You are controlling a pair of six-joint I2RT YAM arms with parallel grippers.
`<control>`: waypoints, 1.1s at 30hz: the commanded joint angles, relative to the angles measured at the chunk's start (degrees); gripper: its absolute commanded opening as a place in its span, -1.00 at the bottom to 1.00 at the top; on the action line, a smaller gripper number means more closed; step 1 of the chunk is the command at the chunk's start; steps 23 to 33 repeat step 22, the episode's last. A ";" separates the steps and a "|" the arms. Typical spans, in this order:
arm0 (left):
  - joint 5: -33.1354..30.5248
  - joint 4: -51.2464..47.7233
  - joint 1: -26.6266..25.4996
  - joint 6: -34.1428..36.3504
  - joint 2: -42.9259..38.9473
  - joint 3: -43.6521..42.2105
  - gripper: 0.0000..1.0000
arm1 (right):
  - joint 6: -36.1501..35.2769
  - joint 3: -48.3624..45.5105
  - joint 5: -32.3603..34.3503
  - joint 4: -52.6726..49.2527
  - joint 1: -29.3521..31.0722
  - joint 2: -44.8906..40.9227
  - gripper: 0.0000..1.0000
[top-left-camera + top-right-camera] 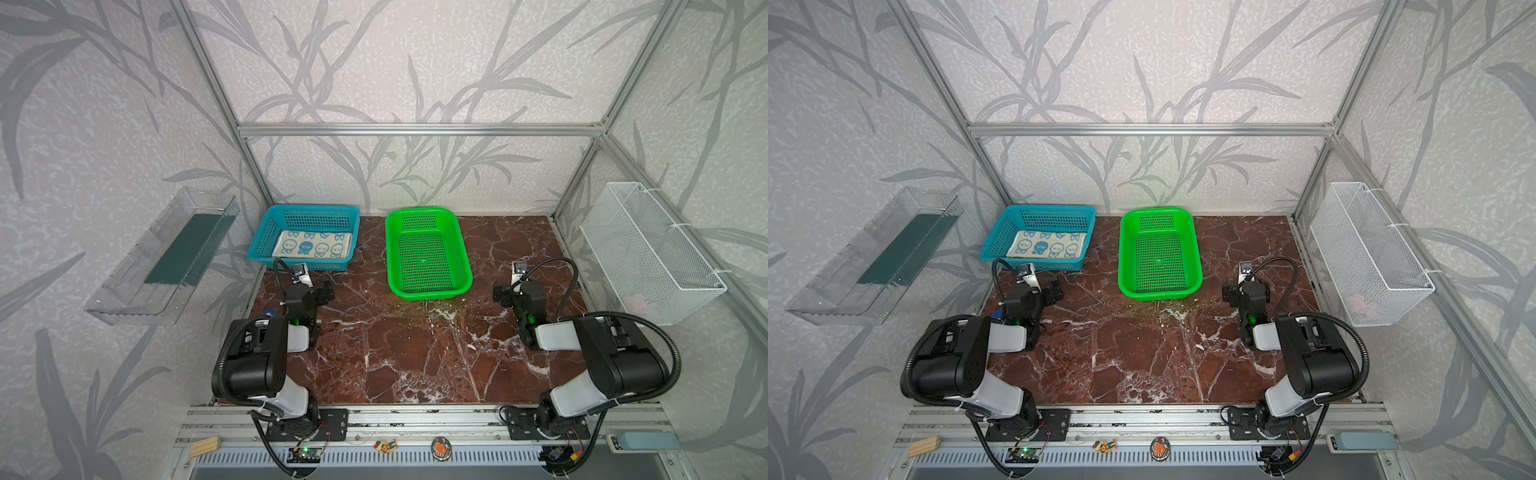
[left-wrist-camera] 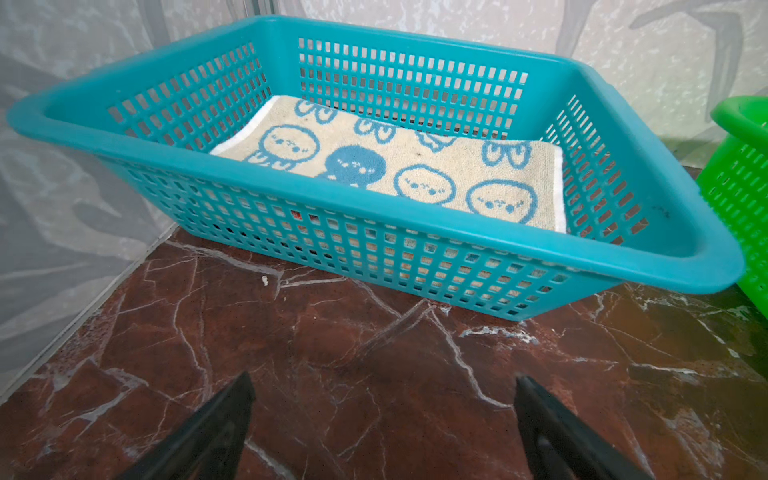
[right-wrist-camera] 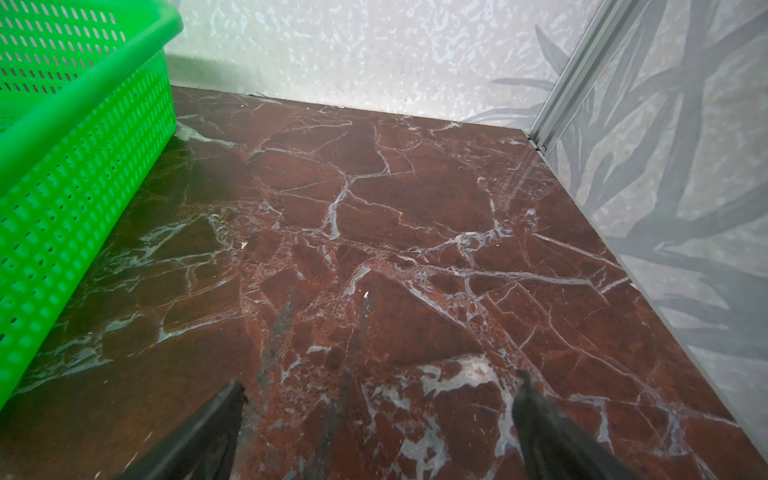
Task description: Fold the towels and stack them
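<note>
Folded blue-bunny towel lies flat in blue basket, more cloth glimpsed beneath through the slots, count unclear; green basket empty; left hand and right hand released, holding nothing, over bare bench; task apparently near done.

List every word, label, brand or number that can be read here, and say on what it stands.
No text can be read.
Towel in the blue basket: only bunny figures, no letters.
Figure badge and round badge on the front rail: too small to read.
</note>
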 commanded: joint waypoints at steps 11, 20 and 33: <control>-2.27 -0.59 -2.81 4.09 0.48 1.86 0.98 | 0.59 1.29 -0.96 -1.36 -0.15 -1.38 0.98; -1.10 -1.21 -2.31 3.76 0.45 2.12 0.98 | 0.64 1.29 -0.91 -1.31 -0.10 -1.35 0.98; -1.40 -0.64 -2.42 3.81 0.40 1.87 0.98 | 0.61 1.29 -0.83 -1.36 -0.10 -1.38 0.98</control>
